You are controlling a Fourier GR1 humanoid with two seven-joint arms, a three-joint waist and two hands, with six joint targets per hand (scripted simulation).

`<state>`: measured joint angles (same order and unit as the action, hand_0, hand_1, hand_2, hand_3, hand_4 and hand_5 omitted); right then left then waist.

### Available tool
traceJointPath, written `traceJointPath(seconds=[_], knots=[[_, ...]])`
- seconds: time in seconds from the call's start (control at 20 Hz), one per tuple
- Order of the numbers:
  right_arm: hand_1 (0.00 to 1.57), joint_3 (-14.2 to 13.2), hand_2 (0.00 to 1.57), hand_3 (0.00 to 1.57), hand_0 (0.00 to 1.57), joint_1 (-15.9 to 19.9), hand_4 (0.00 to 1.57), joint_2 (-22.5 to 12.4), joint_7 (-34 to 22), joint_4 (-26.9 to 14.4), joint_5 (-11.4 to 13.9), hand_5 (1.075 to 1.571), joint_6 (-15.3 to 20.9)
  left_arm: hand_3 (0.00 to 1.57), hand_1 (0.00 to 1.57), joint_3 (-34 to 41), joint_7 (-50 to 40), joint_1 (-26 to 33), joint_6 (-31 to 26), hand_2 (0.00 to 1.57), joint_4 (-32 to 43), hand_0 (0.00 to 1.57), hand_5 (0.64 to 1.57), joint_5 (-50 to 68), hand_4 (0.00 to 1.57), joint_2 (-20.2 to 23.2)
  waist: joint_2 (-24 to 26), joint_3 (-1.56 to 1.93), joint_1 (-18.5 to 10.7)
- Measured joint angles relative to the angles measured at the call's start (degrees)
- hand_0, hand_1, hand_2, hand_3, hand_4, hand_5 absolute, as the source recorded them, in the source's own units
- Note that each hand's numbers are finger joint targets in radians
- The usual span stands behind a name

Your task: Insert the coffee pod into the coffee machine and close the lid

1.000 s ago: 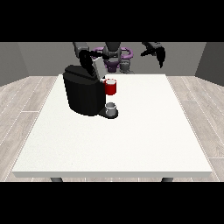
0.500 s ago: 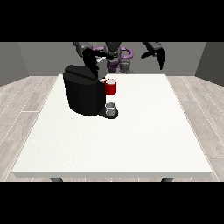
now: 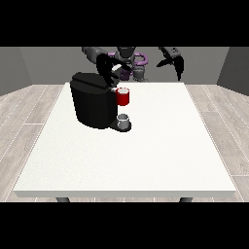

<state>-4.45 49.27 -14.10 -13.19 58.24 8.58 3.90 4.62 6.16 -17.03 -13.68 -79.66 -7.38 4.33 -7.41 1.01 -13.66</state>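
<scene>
Hand at view's left [image 3: 108, 68] hovers just above back top of black coffee machine [image 3: 93, 101]; can't tell how my fingers sit or whether they hold anything. Red pod holder [image 3: 123, 96] below and toward camera from it, at machine's front. Grey cup [image 3: 124, 119] under that. Hand at view's right [image 3: 174, 57] raised, well apart, fingers hanging relaxed, holding nothing. White table [image 3: 146, 155] beneath.

We are seeing a white surface [image 3: 146, 155] standing on a pale plank floor [image 3: 24, 121] | grey walls [image 3: 29, 68] are rising behind it.
</scene>
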Motion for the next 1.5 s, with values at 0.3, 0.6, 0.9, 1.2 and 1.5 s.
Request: traceJointPath(seconds=[0.3, 0.6, 0.9, 1.2, 1.5], knots=[[0.0, -0.26, 0.0, 0.0, 0.0, 1.73, 0.13, -3.04, -5.22, 1.7, 2.39, 1.571, -0.3, 0.0, 0.0, -0.61, 0.16, -2.34, -0.57, 0.0, -0.01, 0.0, 1.571, 0.24, 0.44, -0.27, -1.77, 0.46, -2.85], [0.0, -1.79, 0.0, 0.0, 0.0, 2.75, 0.0, -7.07, -9.99, 4.38, 3.93, 1.571, -1.57, 0.0, 0.0, -1.6, 0.51, -4.48, -1.94, 0.0, -0.34, 0.0, 1.571, 0.53, 0.42, -0.27, -4.11, 0.89, -6.61], [0.0, -4.08, 0.0, 0.0, 0.0, 5.66, 0.0, -9.63, -11.15, 4.86, 4.98, 1.571, -1.4, 0.0, 0.0, -2.64, 0.42, -7.49, -3.24, 0.0, -0.14, 0.0, 1.571, 0.98, 0.4, -0.67, -7.14, 1.42, -11.09], [0.0, -4.11, 0.0, 0.0, 0.0, 9.9, 0.0, -7.95, -10.15, 7.95, 3.82, 1.571, -1.5, 0.0, 0.0, -2.97, 0.65, -10.58, -3.84, 0.0, 0.19, 0.0, 1.571, 1.31, 0.25, -0.91, -9.69, 0.38, -15.83], [0.0, -2.56, 0.0, 0.0, 0.0, 15.24, 0.13, -3.67, -4.05, 6.78, 2.67, 1.571, -1.23, 0.0, 0.0, -2.63, 0.81, -12.54, -4.0, 0.0, -0.14, 0.0, 1.571, 1.59, 0.33, -0.53, -12.88, -0.73, -17.93]])
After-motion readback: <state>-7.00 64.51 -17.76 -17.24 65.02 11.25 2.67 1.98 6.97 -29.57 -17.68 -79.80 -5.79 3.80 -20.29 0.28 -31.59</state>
